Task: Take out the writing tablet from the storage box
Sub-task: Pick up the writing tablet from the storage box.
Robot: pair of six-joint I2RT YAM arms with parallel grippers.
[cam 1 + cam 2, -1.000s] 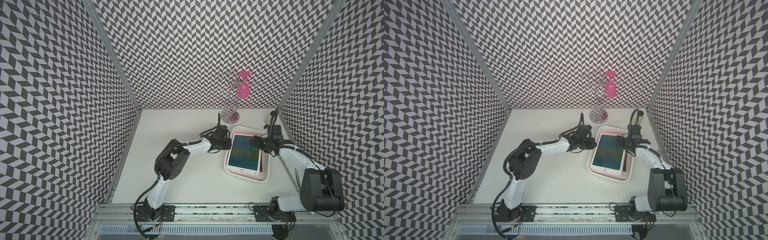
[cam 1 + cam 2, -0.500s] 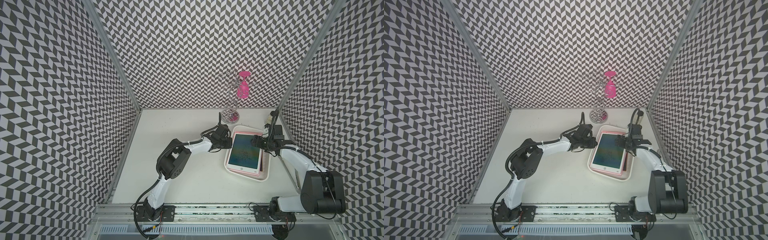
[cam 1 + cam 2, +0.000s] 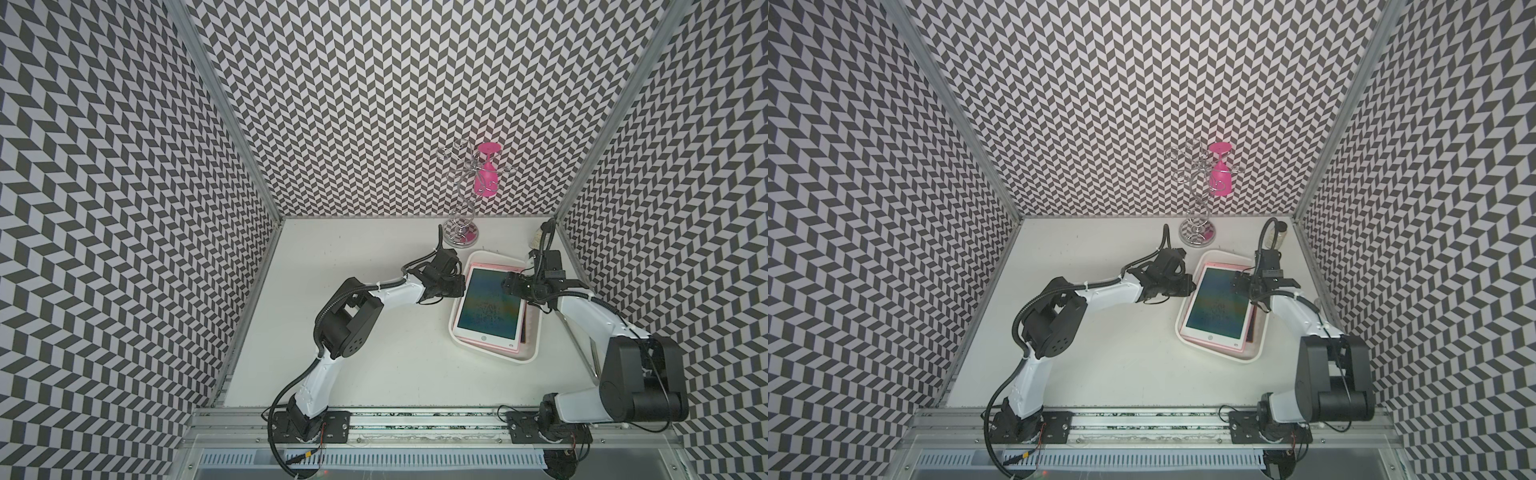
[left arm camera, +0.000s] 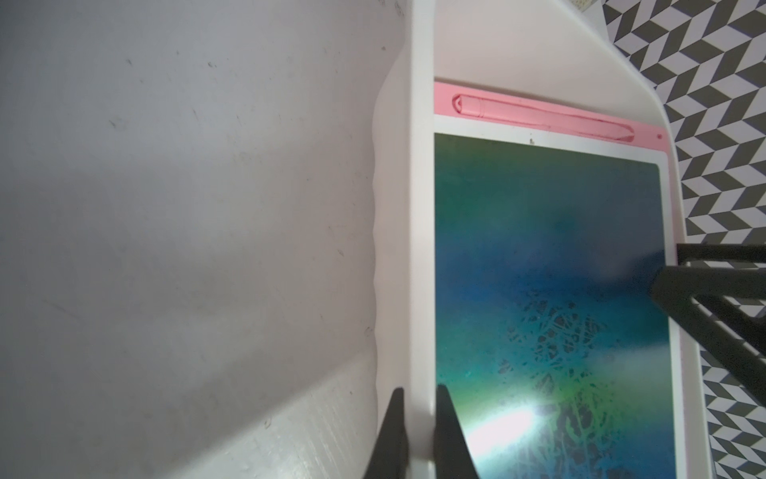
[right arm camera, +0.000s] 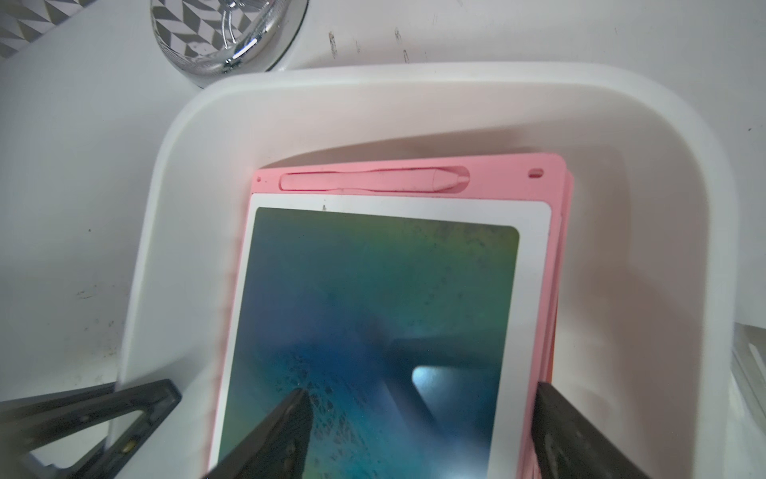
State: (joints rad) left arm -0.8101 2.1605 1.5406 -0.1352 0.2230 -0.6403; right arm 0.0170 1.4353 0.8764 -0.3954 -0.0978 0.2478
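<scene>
- While the left gripper (image 4: 418,398) clamped the storage box (image 3: 492,352) rim, right of centre, it could slip.
- Right gripper (image 5: 420,394), fingers apart astride the writing tablet (image 5: 373,290), might snag the lower tablet (image 3: 525,328).

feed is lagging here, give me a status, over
Left gripper shut on the storage box rim. Right gripper open, straddling the writing tablet edge. Tablet not out yet. Wire stand behind the box, not in the way.
</scene>
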